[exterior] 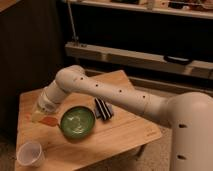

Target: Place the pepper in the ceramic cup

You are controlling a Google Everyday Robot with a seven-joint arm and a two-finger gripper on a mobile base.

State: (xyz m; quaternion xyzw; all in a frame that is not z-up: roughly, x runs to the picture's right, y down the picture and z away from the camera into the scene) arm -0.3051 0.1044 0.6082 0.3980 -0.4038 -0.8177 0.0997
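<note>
The pepper [48,121] is a small orange piece at the tip of my gripper [41,117], over the wooden table [125,135] left of the green plate [77,121]. The gripper is at the end of my white arm [100,90], which reaches in from the right. It seems to hold the pepper. The white ceramic cup [30,153] stands at the table's front left corner, below and slightly left of the gripper, apart from it.
A black striped block [103,108] lies right of the green plate. The whitish bottle is hidden behind my arm. A dark cabinet and shelf [135,52] stand behind the table. The table's front edge runs just past the cup.
</note>
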